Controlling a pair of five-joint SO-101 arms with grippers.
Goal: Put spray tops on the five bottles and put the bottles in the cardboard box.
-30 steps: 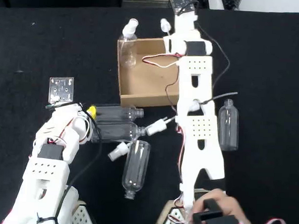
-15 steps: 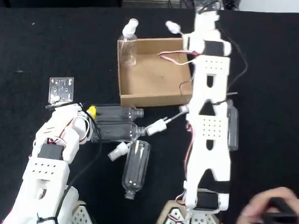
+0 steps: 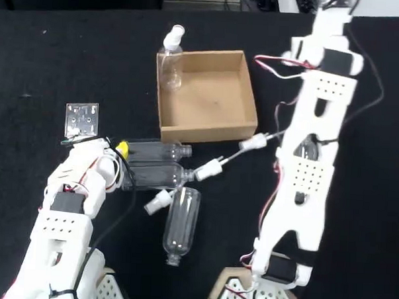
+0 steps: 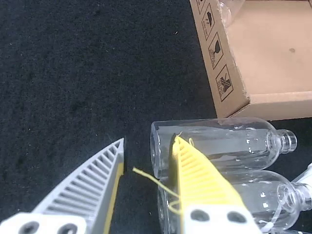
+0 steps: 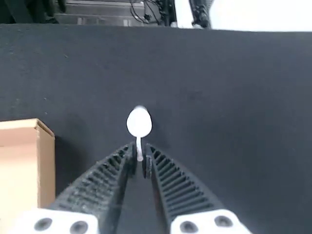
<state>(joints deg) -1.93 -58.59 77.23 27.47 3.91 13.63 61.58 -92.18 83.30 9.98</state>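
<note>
Bottles (image 3: 152,176) lie just in front of the cardboard box (image 3: 203,132), with one capped bottle (image 3: 170,65) standing in its corner. Left gripper (image 4: 148,142) gapes beside the lying ones, right gripper (image 5: 138,163) pinches a spray top (image 5: 139,122) by its tube. Box side shows handling pictograms (image 4: 214,48).

We see a table (image 3: 45,50) covered in black cloth, evenly lit, with a small grey metal plate (image 3: 81,119) mounted on the left arm's wrist toward nine o'clock. Beyond its far edge, at twelve o'clock, dark cables (image 5: 156,9) tangle, and a white surface (image 5: 253,14) shows toward one o'clock.
</note>
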